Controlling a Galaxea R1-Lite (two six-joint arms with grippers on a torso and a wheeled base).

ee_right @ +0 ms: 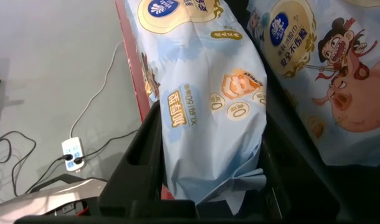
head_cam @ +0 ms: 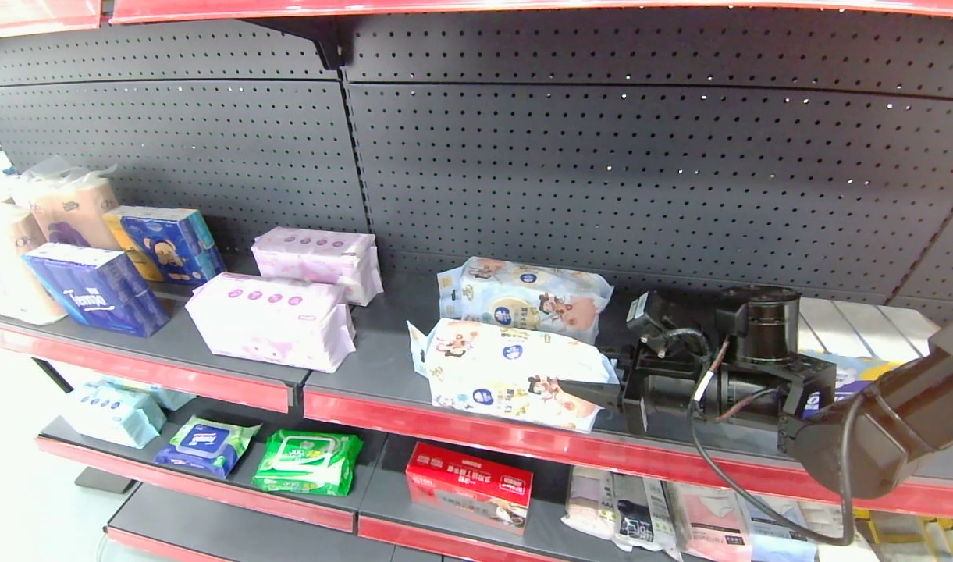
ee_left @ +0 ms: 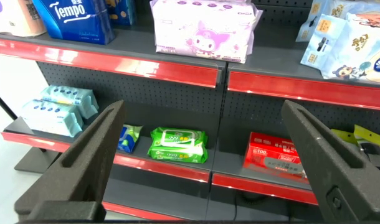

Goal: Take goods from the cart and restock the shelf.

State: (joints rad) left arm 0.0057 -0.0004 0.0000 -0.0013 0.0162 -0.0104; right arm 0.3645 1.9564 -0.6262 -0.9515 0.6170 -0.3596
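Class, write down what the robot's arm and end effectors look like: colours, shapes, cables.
The right arm is black with a rounded link and a cylindrical housing. A black cable loops beneath it. The right end effector has pointed black wedge fingers; the left end effector has two tapering, grainy black fingers.

The top shelf (head_cam: 234, 389) has two pink packs (head_cam: 272, 320), two cartoon packs (head_cam: 511, 373), two blue packs (head_cam: 97, 287) and two packs of paper rolls (head_cam: 70, 207). Lower down sit two pale blue packs (head_cam: 113, 411), one green pack (head_cam: 308, 460), one red box (head_cam: 468, 484), one dark blue pouch (head_cam: 205, 443) and maybe four flat packs (head_cam: 710, 519), hard to count.
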